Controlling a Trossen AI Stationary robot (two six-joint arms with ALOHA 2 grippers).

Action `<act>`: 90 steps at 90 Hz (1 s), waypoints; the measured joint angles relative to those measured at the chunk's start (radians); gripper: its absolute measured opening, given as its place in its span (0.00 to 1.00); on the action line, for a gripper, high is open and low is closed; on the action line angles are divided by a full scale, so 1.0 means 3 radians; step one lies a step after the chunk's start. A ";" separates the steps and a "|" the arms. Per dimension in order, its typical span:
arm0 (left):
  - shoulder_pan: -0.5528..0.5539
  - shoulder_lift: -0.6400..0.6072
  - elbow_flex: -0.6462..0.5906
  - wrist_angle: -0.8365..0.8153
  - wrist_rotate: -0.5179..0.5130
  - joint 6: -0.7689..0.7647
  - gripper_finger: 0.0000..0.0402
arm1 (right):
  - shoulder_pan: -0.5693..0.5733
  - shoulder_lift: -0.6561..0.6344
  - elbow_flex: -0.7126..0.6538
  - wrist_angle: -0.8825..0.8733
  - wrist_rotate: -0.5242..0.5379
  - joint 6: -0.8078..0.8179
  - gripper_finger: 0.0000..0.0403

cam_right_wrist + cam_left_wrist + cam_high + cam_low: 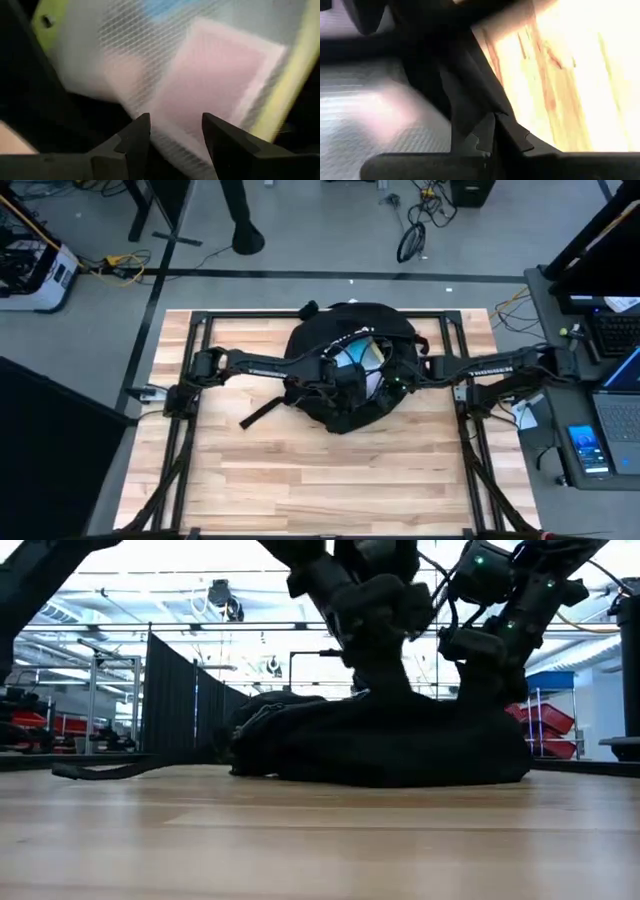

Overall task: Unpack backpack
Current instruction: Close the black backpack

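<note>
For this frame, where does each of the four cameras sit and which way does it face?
High: overhead, straight down on the table; both arms meet over the backpack.
Low: table height, level across; arms descend onto the backpack.
Left wrist: left gripper shut on black fabric beside wood.
Right wrist: right gripper open before a mesh pouch.
High and low share the backpack and both arms.
</note>
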 joint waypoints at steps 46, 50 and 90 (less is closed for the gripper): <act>-0.0090 0.0092 -0.0006 0.0195 0.0115 -0.0107 0.00 | -0.0048 0.0603 -0.0001 0.0837 0.0415 -0.0164 0.41; -0.0103 0.0092 -0.0006 0.0193 0.0116 -0.0114 0.00 | -0.0095 0.0729 -0.0001 0.1034 0.0416 -0.0239 0.41; -0.0152 0.0080 -0.0237 0.0229 0.0330 -0.0465 0.00 | -0.0296 0.1433 -0.0005 0.2536 0.0429 -0.1876 0.41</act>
